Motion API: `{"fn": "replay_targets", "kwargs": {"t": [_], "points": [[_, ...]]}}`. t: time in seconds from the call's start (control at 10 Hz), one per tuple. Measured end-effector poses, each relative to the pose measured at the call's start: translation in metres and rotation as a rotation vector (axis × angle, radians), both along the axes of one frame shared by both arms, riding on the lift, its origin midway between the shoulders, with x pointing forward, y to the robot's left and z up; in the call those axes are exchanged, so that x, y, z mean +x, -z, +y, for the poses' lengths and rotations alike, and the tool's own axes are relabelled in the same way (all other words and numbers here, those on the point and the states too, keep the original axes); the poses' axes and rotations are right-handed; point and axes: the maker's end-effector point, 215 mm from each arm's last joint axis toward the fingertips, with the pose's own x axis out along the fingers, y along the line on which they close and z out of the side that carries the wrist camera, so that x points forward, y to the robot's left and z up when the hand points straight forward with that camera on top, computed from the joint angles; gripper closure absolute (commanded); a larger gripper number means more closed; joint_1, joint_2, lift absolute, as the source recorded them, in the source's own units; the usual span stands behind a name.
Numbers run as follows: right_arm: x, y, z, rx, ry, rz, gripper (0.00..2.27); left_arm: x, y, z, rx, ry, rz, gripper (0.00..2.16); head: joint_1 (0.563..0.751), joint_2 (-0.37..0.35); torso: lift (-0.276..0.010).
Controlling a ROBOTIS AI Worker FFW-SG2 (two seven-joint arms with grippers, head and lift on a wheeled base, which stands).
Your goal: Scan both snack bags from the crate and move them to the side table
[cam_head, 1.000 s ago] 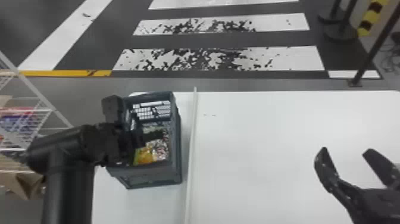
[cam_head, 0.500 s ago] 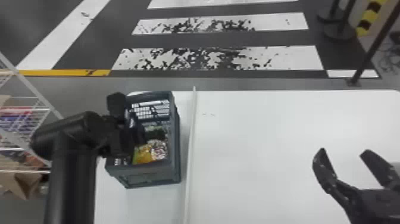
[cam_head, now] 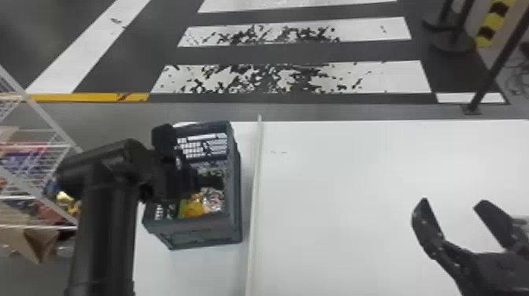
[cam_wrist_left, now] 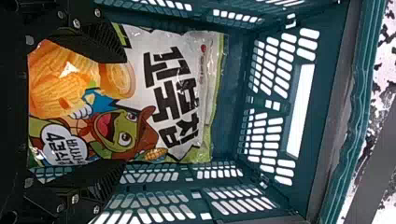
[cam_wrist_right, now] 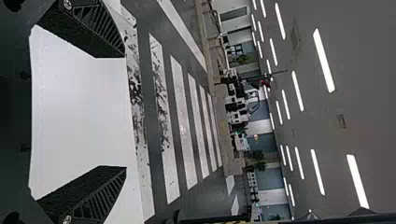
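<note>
A snack bag (cam_wrist_left: 182,88) lies in the crate (cam_head: 196,230), seen between the left gripper's (cam_head: 214,181) widely parted fingers, touch unclear; that gripper sits slightly farther rightward than before; the right gripper (cam_head: 453,201) hangs open over the white table (cam_head: 346,177).

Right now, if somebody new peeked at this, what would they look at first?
Probably the snack bag with a grinning green cartoon character in a hat, inside the crate on the robot's left. Next might come the big, patchy white stripes on the floor beyond the white table. The right gripper also stands out, its black fingers wide open over that table.
</note>
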Motion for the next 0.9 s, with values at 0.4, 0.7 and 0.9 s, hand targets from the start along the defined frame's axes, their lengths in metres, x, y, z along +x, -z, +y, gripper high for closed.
{"fn": "replay_targets", "kwargs": {"t": [0.4,0.7,0.9], "points": [[0.0,-0.003,-0.001,0.0,-0.003,-0.01,0.07,0.004,0.002,0.0,-0.003,0.0,0.002,0.26,0.695,0.158,-0.029],[0.0,-0.004,-0.004,-0.003,-0.003,-0.014,0.08,0.003,0.011,0.005,0.005,-0.009,0.029,0.26,0.695,0.162,-0.029],[0.0,-0.005,-0.004,0.0,-0.006,-0.017,0.08,0.008,0.016,0.007,0.009,-0.01,0.036,0.26,0.695,0.162,-0.029]]}}
